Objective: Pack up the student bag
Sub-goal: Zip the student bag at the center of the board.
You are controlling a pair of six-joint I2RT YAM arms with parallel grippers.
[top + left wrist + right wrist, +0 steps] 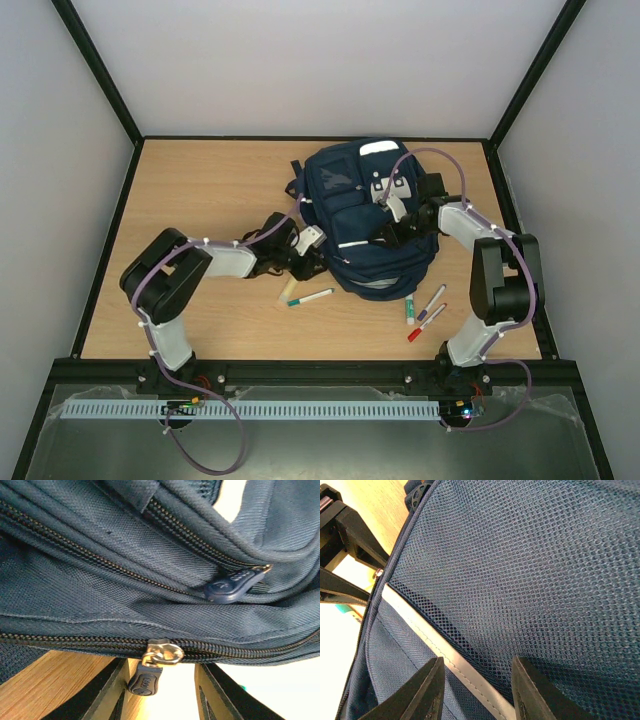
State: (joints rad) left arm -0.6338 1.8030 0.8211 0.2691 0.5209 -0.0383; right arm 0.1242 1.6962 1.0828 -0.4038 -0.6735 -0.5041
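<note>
Student bag: the navy backpack [350, 200] lies flat on the wooden table [200, 190], right of centre and towards the far side, front face up.
Left gripper: [160, 669] low against the bag's left edge, jaws spread apart and clamping nothing.
Lower zipper pull: [145, 680] hangs from its metal slider into the gap between the left fingers; I cannot tell whether either finger touches it.
Upper zipper pull: [231, 585] lies flat on the fabric one zip line higher.
Right gripper: [477, 662] over the bag's front, jaws wide and empty.
Mesh pocket: [530, 570] fills the right wrist view, edged by a pale reflective stripe [445, 650] running between the fingers.
Green-capped marker: [310, 297] on the table just near of the bag's left corner.
Purple marker: [432, 301] and red marker [426, 323] lie side by side near the bag's right corner.
</note>
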